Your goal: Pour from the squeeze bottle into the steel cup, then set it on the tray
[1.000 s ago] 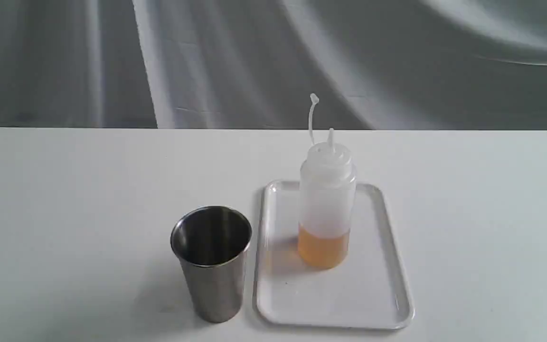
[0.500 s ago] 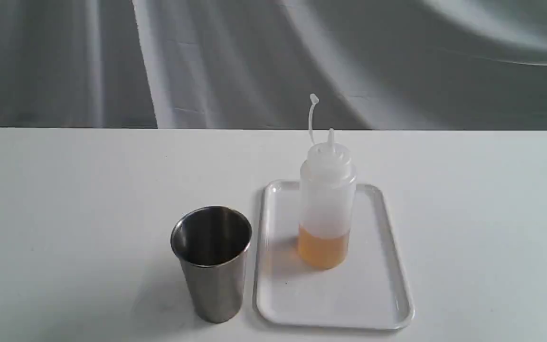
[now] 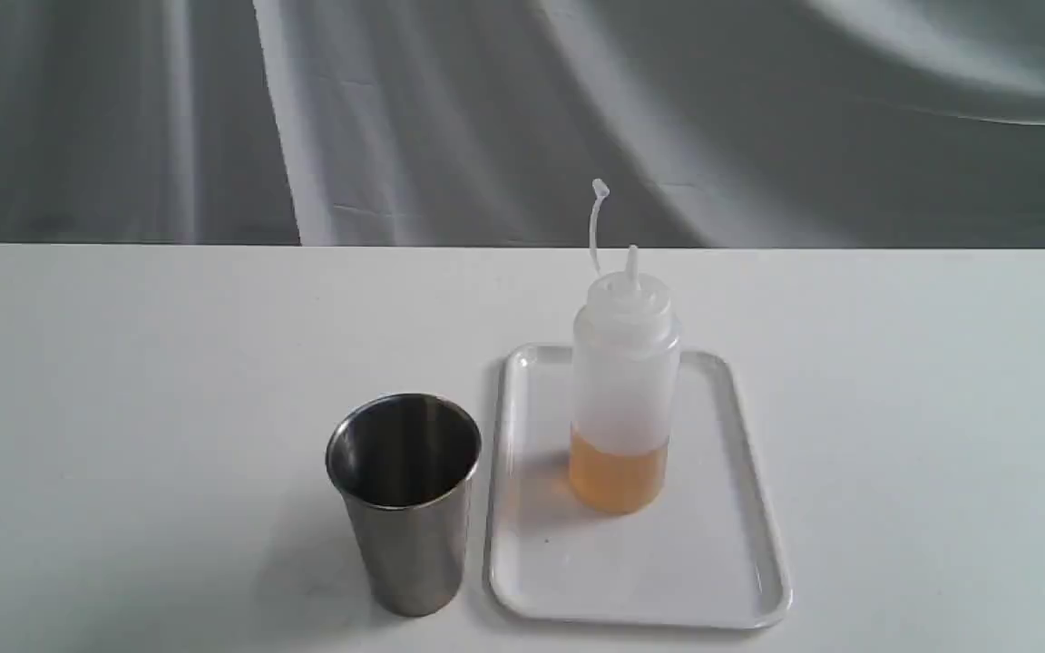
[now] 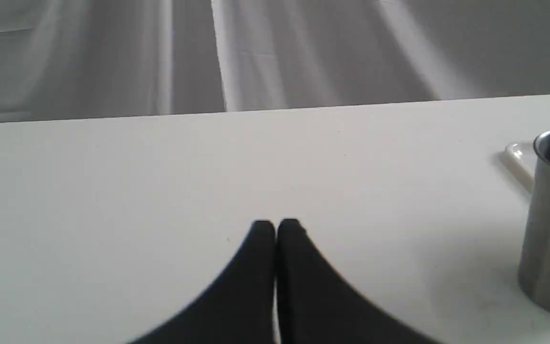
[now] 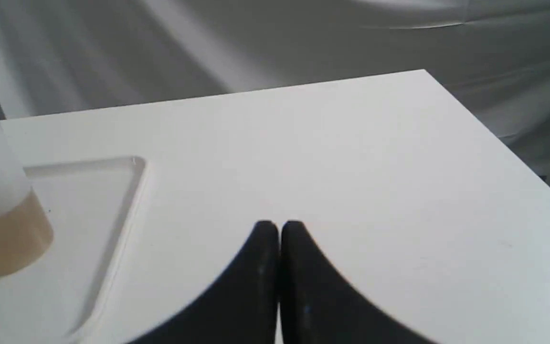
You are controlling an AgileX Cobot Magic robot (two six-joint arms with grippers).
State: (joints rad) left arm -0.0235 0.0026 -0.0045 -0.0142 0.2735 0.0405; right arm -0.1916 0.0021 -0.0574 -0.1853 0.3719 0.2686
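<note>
1. Surface: plain white table, matte, with soft shadows beside the objects. Its far edge runs straight across the exterior view.
2. Room: grey-white draped cloth hangs behind the table, with folds and creases catching the light. In the right wrist view it also falls past the table's corner.
3. Tray: white, low rim, flat on the table, right of centre in the exterior view.
4. Squeeze bottle: stands upright on the far half of the tray. Amber liquid fills roughly its lower third. The cap strap sticks up beside the uncapped nozzle.
5. Steel cup: upright on the bare table, just beside the tray's left edge. Whether they touch cannot be told. The interior is dark, so the contents are not discernible.
6. Left gripper: well above bare table, well apart from the cup, black jaws pressed together on nothing.
7. Right gripper: over bare table off the tray's right side, jaws likewise clenched and empty.
</note>
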